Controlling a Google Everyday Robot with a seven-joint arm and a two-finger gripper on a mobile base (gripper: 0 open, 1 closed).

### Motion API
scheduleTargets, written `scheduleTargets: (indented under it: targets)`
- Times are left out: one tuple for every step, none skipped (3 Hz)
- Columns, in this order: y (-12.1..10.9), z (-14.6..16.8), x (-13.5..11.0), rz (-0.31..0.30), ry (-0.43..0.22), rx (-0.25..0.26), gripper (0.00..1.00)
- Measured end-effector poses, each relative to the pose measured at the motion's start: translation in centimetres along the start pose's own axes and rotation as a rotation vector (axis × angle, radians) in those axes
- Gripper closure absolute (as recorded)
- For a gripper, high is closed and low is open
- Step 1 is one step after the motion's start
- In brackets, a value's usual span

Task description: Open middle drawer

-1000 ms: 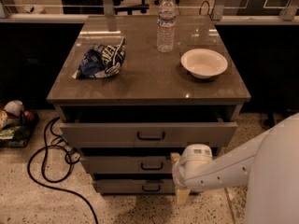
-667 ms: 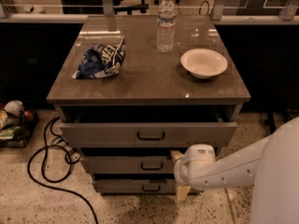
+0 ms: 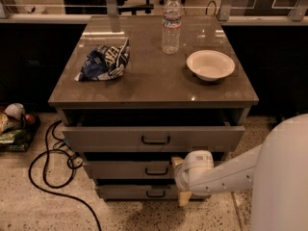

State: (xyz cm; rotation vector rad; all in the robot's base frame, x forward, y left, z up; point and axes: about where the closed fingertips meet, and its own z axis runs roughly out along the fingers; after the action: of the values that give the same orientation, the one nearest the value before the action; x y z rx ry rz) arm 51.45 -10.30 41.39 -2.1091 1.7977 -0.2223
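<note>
The cabinet has three grey drawer fronts. The middle drawer [image 3: 130, 169] is the second front, with a small black bar handle [image 3: 157, 172]; it sits a little proud of the cabinet, below the top drawer [image 3: 115, 138], which is pulled out further. My gripper [image 3: 180, 178] is at the right end of the middle drawer's front, just right of the handle and level with it. My white wrist [image 3: 196, 170] and arm reach in from the lower right and hide the drawer's right end.
On the cabinet top stand a water bottle [image 3: 171, 24], a white bowl [image 3: 210, 64] and a blue chip bag [image 3: 105, 61]. The bottom drawer [image 3: 130, 192] is the lowest front. A black cable [image 3: 45, 174] loops on the floor to the left, beside a basket of items [image 3: 14, 126].
My wrist and gripper have shifted slightly left, closer to the middle drawer's handle. The drawers have not visibly moved.
</note>
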Motion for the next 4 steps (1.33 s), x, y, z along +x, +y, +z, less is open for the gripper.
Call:
scheduleTargets:
  targets:
    - [0.22, 1.32, -0.81, -0.023, 0.009, -0.012, 0.15]
    - [0.35, 1.57, -0.93, -0.027, 0.01, -0.015, 0.39]
    - [0.4, 1.6, -0.94, -0.027, 0.01, -0.016, 0.62]
    - [0.28, 1.3, -0.98, -0.027, 0.01, -0.016, 0.85]
